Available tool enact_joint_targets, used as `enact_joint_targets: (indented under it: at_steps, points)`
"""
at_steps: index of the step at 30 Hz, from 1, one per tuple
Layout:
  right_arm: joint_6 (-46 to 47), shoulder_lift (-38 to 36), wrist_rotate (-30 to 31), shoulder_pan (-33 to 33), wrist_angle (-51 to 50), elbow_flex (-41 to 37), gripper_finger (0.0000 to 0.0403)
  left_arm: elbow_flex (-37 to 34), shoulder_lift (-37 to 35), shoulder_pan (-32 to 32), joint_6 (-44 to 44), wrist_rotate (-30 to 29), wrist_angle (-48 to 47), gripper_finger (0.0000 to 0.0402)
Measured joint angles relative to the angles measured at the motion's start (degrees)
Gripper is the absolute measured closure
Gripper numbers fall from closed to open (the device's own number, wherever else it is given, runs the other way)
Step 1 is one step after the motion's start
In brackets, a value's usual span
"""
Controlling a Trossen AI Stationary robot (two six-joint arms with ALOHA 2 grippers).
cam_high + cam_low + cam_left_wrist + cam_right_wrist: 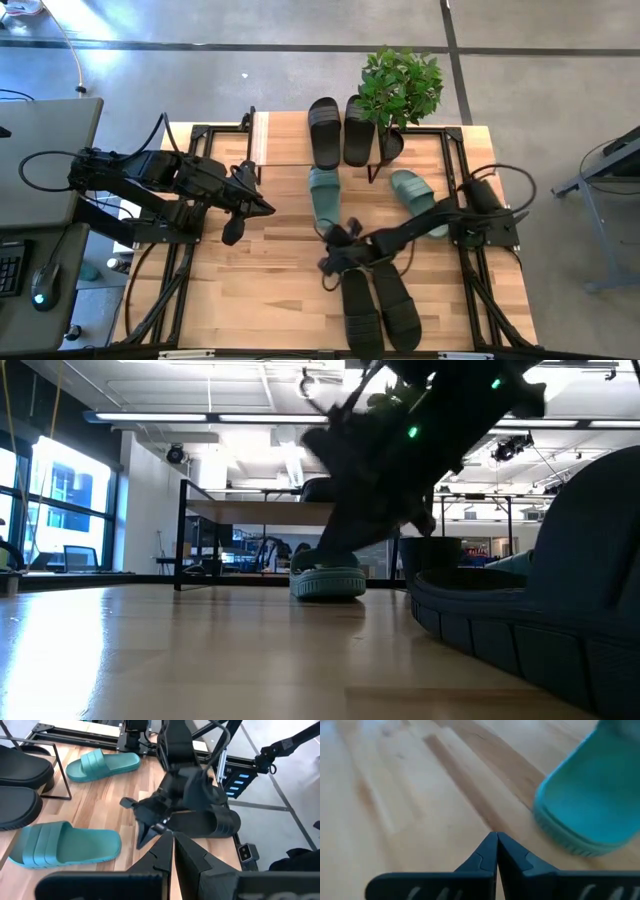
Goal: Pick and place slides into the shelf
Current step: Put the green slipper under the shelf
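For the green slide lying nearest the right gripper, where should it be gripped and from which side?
Probably the wide strap of the green slide, gripped from above with one jaw under its arch: the slide lies flat, sole down, so only the strap rises off the tabletop. The right gripper, jaws shut, sits just off the slide's heel end.

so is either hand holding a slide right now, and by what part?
No. Left hand is shut on nothing, off to the table's left. Right hand is shut and empty too, hovering over bare wood beside a green slide.
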Motion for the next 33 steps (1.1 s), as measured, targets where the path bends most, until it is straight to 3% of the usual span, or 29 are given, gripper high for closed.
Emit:
enact_joint_targets:
  at_steps: [10,23,33]
  points:
    - [-1.73,3.04,2.76,-5.37,-2.11,2.06,0.0403,0.00,0.01,0.00,-0.44,0.00,-0.44,0.0394]
    - [-8.14,3.03,-2.26,-15.12,-2.01,2.07,0.0403,0.00,0.01,0.00,-0.46,0.00,-0.43,0.0394]
    - [-10.81,3.03,-5.09,-19.02,-0.74,2.07,0.0403,0.00,0.01,0.00,-0.48,0.00,-0.39,0.0394]
